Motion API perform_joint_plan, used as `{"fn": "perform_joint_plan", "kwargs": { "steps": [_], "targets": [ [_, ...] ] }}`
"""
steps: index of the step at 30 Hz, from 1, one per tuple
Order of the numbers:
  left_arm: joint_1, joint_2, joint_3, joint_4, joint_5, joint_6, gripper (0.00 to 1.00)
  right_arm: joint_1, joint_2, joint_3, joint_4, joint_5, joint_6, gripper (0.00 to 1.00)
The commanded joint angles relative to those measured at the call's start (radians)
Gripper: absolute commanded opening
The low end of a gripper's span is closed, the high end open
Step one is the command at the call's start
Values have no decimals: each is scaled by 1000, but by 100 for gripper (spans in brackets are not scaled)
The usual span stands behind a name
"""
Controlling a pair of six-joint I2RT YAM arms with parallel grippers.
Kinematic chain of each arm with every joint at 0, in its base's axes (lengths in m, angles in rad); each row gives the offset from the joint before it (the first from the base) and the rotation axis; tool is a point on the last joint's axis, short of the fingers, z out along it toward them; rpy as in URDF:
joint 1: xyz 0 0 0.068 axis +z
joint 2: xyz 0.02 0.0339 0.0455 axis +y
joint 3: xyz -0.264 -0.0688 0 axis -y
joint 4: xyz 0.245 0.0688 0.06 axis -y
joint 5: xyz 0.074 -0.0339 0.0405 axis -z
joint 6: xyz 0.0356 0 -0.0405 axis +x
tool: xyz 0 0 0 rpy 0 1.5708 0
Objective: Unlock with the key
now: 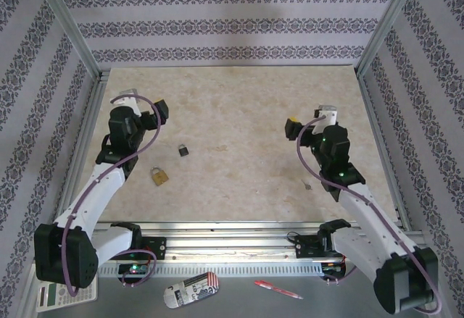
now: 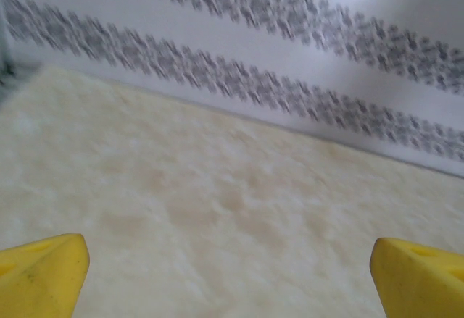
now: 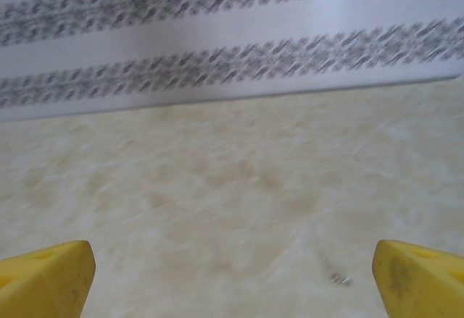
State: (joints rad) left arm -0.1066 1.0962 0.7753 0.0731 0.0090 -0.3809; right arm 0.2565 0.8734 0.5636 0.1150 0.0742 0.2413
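The left pincer (image 2: 230,283) and right pincer (image 3: 232,283) stood spread; the key (image 3: 337,278), a tiny grey sliver, lay near the right; overhead showed a padlock (image 1: 159,176).

The table top (image 1: 239,108) is beige with a creamy marbled stone look. The walls (image 1: 232,21) are white with bands of dark grey damask print. The left arm (image 1: 101,187) and right arm (image 1: 362,209) are white and black, each with a purple cable (image 1: 299,151) running along it. The left gripper (image 2: 232,278) and right gripper (image 3: 232,278) have bright yellow fingertips (image 2: 40,274). The padlock (image 1: 159,176) is brass, the little blocky thing (image 1: 183,150) is black and the key (image 3: 337,279) is silvery grey. The pen (image 1: 277,289) up front is red.
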Motion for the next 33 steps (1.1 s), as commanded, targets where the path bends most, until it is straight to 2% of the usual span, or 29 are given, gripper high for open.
{"fn": "perform_joint_plan", "kwargs": {
  "steps": [1, 5, 9, 15, 21, 26, 33],
  "targets": [
    [-27, 24, 70, -416, 128, -138, 99, 89, -62, 40, -327, 31, 127, 98],
    [-46, 12, 19, -406, 245, -211, 99, 160, -111, 51, -449, 52, 215, 98],
    [-80, 52, 32, -464, 220, -192, 99, 206, -105, 81, -575, 100, 274, 98],
    [-95, 139, 77, -530, 206, -138, 99, 210, -80, 91, -672, 111, 319, 97],
    [-136, 233, 121, -581, 139, -95, 100, 214, -85, 84, -709, 96, 349, 95],
    [-180, 345, 170, -605, 98, -76, 93, 238, -96, 66, -716, 92, 369, 94],
    [-205, 501, 252, -619, 55, -73, 89, 284, -90, 44, -722, 94, 408, 91]
  ]
}}
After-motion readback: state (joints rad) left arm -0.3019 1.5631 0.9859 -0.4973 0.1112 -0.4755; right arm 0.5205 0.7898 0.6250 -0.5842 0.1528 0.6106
